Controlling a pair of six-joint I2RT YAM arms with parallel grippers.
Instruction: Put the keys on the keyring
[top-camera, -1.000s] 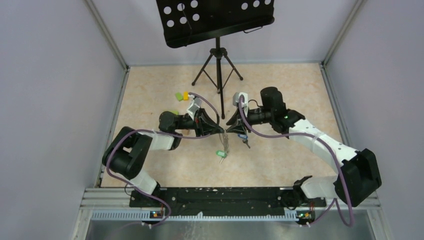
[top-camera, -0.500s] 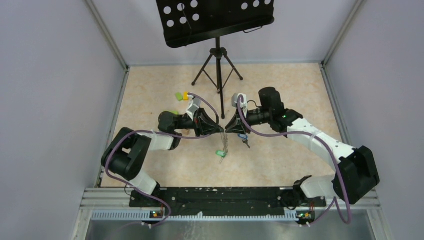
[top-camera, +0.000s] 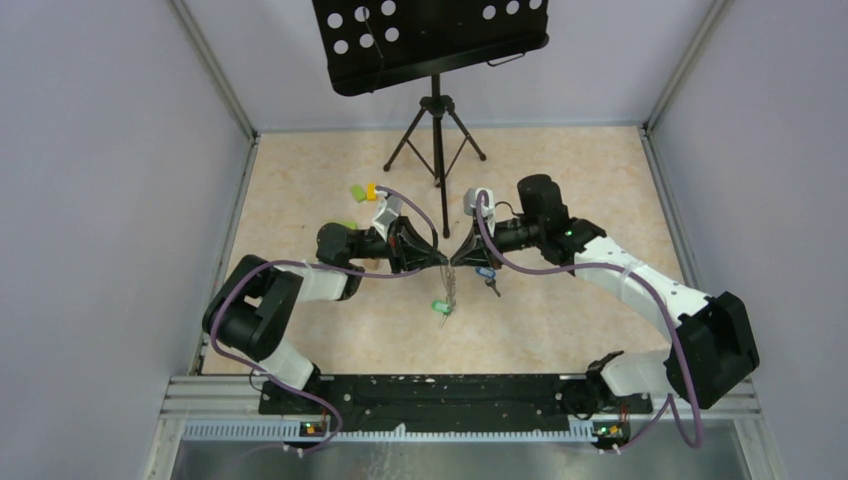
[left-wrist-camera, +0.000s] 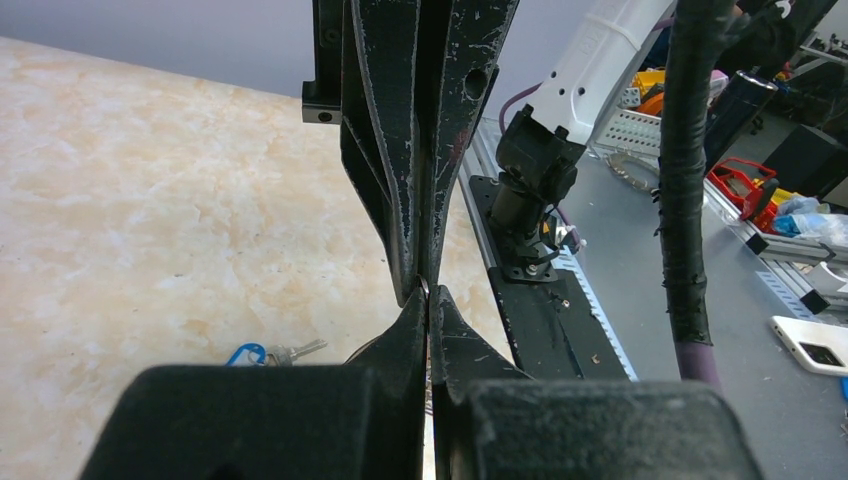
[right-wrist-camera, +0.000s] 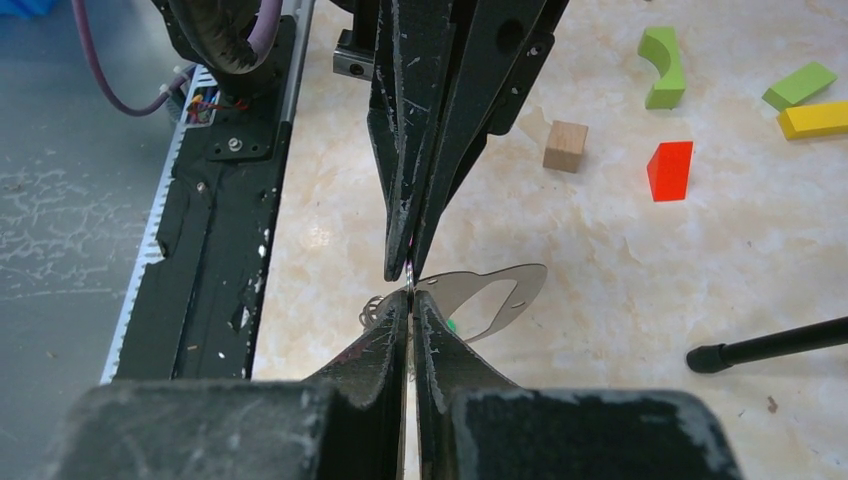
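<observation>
Claws of both arms meet tip to tip above the middle of the beige marbled counter (top-camera: 560, 330). The left claw (left-wrist-camera: 428, 293) is pressed together, pinching the top of the light grey oval keyring with its short metal chain (top-camera: 452, 284). The right claw (right-wrist-camera: 410, 293) is likewise pressed together at the same spot; whether it grips the loop cannot be told. The keyring hangs below the tips, with the small key on a green plastic tag (top-camera: 440, 307) at its lower end. The small key on a blue plastic tag (left-wrist-camera: 248, 354) lies on the counter nearby, apart from the keyring. A red block (right-wrist-camera: 668, 170) and a plain wooden cube (right-wrist-camera: 565, 146) lie beyond the left claw.
</observation>
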